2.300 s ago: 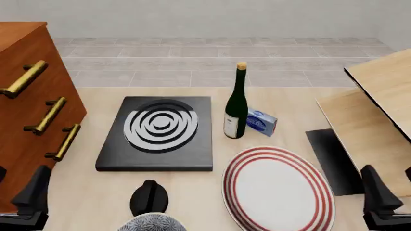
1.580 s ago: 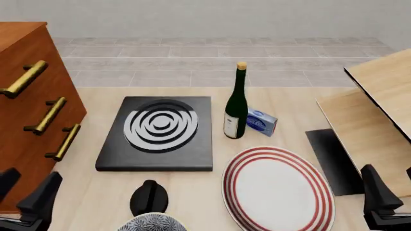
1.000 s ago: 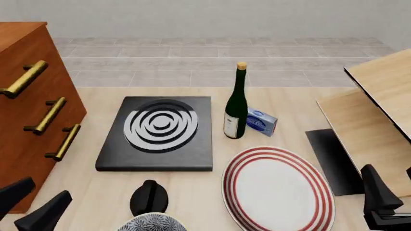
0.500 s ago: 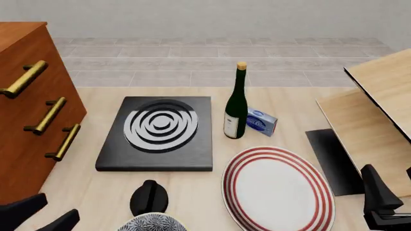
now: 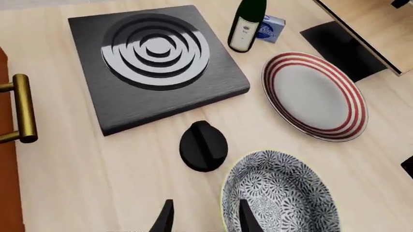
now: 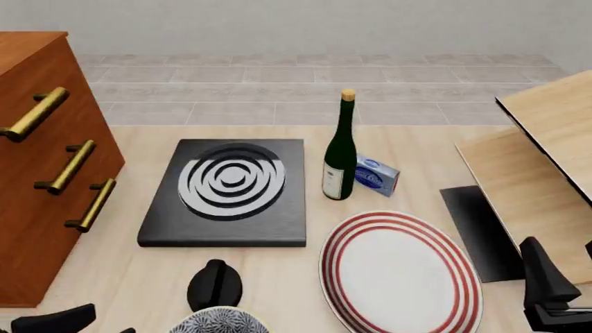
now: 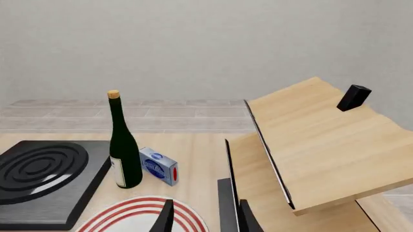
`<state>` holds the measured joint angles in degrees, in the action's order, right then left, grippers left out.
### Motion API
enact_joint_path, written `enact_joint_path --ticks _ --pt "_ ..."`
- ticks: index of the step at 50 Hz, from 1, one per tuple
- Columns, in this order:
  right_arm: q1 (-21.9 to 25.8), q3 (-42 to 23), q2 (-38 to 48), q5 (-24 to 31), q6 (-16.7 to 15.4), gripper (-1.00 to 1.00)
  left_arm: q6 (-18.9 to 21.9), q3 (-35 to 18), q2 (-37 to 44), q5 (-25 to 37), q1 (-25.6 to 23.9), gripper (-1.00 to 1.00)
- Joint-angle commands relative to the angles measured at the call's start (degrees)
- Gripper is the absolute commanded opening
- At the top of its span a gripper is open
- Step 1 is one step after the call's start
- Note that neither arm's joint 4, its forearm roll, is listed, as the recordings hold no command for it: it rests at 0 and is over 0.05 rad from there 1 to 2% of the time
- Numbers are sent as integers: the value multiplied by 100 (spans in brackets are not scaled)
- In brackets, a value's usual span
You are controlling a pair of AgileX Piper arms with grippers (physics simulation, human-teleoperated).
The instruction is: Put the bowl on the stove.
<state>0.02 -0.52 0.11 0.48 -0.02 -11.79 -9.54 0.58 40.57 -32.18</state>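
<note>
The blue-and-white floral bowl (image 5: pixel 277 195) sits at the table's near edge, only its far rim (image 6: pixel 219 320) showing in the front view. The black stove (image 6: pixel 287 215) with silver-white rings lies beyond it, also seen from both wrists (image 5: pixel 213 89) (image 7: pixel 38 193). My left gripper (image 5: pixel 205 220) is open. In its wrist view one finger overlaps the bowl's inside and the other lies outside the rim. In the front view it (image 6: pixel 102 325) is low at the bottom left. My right gripper (image 7: pixel 205 220) is open and holds nothing, near the right edge (image 6: pixel 562 267).
A black knob (image 6: pixel 215 284) lies between bowl and stove. A white plate with red rings (image 6: pixel 400 274) lies to the right of the bowl. A wine bottle (image 6: pixel 340 156) and blue box (image 6: pixel 376 175) stand right of the stove. A wooden cabinet (image 6: pixel 37 159) stands left, a wooden rack (image 6: pixel 545 159) right.
My left gripper has travelled from the left edge down and rightward toward the bowl, sinking to the bottom of the front view. The right arm and the objects have stayed still.
</note>
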Motion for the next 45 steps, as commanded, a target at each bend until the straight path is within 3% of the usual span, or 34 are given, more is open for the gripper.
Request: enact_joint_path --ticks 1,11,21,45 --pt "1 0 0 -1 0 100 -96 67 54 -17 -225 100" --pt "-1 0 0 1 0 100 -284 132 149 -58 -470 100" --pt "-1 0 0 1 0 100 -152 188 238 -138 -663 100" --pt "-1 0 0 0 1 100 -43 580 1259 -1350 -761 100"
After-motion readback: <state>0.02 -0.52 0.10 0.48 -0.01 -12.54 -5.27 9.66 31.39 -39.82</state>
